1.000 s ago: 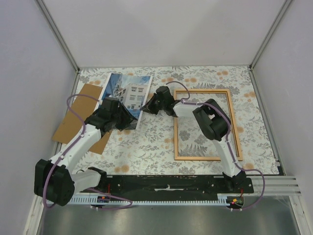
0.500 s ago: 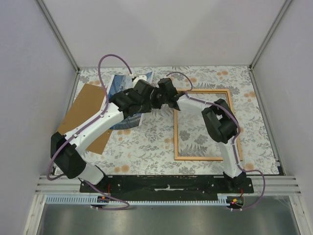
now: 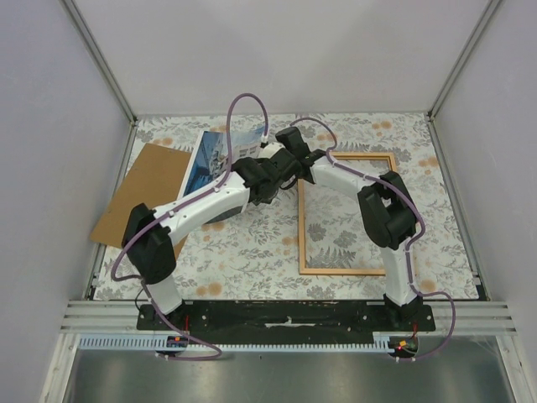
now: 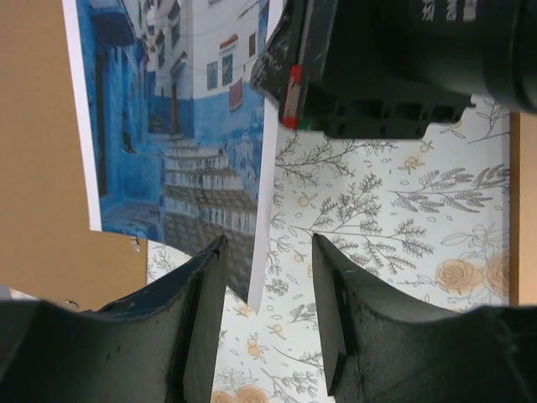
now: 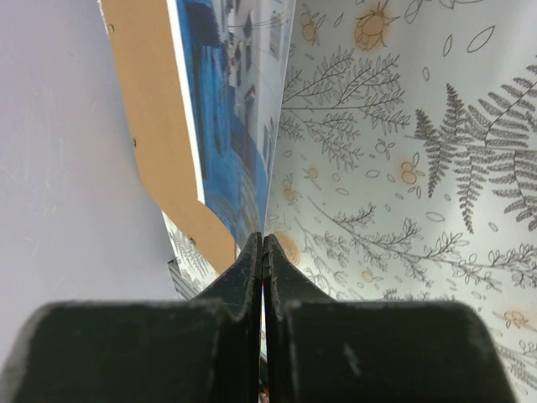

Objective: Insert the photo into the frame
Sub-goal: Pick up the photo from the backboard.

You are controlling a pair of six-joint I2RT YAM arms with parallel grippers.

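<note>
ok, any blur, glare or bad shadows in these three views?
Top external: even, diffuse light, sharp, shadows soft, no glare on the photo. Left wrist: photo crisp, left gripper dark and soft-edged up close. Right wrist: right gripper an underexposed blur, photo stretched by the grazing angle.

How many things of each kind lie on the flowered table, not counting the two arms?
photo: 1
wooden frame: 1
brown board: 1
Total: 3
</note>
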